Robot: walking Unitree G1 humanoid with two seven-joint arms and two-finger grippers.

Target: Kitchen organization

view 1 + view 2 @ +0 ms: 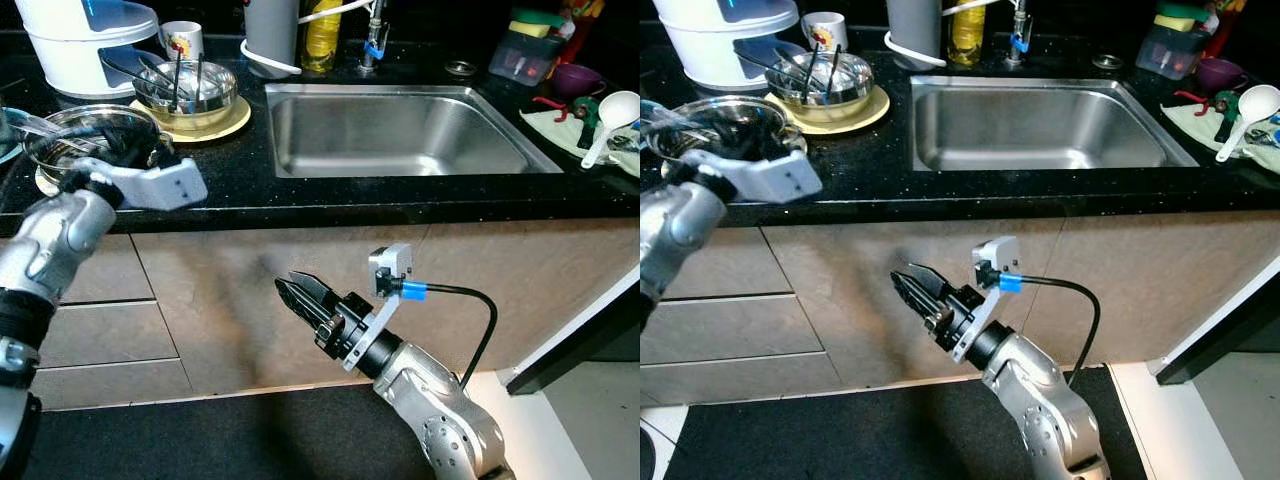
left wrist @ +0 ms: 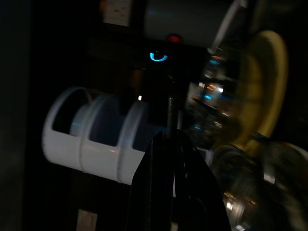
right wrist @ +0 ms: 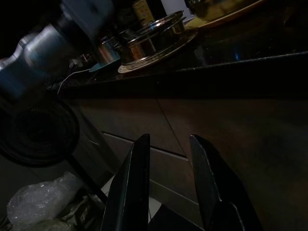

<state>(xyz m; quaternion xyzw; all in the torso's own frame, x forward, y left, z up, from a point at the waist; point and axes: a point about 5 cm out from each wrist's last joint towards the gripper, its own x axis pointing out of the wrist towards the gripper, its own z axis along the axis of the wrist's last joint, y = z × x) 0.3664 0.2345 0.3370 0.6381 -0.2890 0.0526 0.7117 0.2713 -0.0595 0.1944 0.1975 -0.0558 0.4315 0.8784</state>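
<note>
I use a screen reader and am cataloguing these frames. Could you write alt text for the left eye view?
The left gripper reaches over a steel bowl on a black kitchen counter, left of an empty steel sink. The right gripper, fingers slightly apart, hangs low before the beige cabinets.

Black countertop with bowls

I see a glossy black speckled counter around a brushed steel sink. Shiny metal bowls sit near its back left corner (one on a matt yellow plate). The cupboard fronts look matt.
</note>
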